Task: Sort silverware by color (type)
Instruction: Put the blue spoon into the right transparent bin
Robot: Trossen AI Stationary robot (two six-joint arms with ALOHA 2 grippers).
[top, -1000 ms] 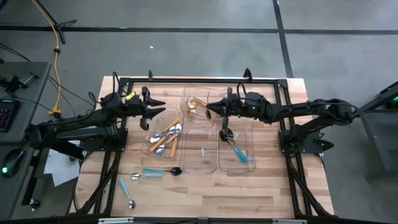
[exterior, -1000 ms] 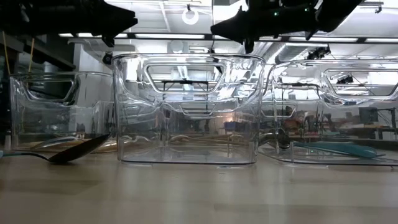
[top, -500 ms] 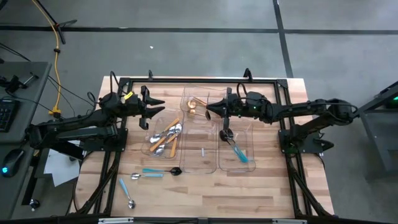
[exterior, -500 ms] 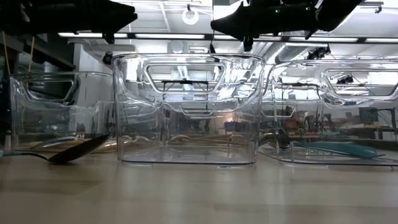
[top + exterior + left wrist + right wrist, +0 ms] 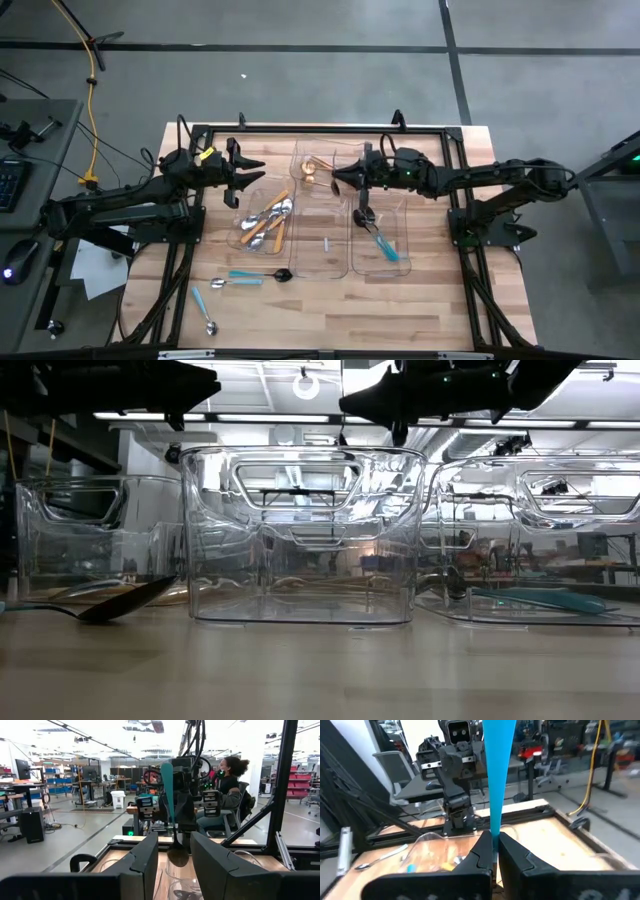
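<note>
Step in hand: you are mid-carry with the right tool [image 5: 338,178], clamped on a teal-handled spoon [image 5: 496,780], held high above the trays (the handle stands up between the fingers in the right wrist view, the bowl hangs down in the left wrist view).

Right tool: over the far end of the middle tray [image 5: 322,262]; its fingers are pressed together on the handle.

Left tool: the left tool [image 5: 250,178] waits above the far end of the left tray [image 5: 243,215], fingers apart and holding nothing.

Sorted so far: orange-handled pieces [image 5: 265,222] lie in the left tray, a gold piece [image 5: 316,168] sits at the far end of the middle tray, and a teal-handled piece [image 5: 381,241] lies in the right tray.

Still loose: on the tabletop [image 5: 330,310], a dark spoon with a teal handle [image 5: 258,274] lies near the middle tray's front, and two blue-handled spoons [image 5: 204,308] lie nearer the front left.

Next move: I judge that you need to shift the right tool over the right tray, where its match lies, lower it and part the fingers.

Watch: let go low inside the walls (a drop from this height could bounce out).
</note>
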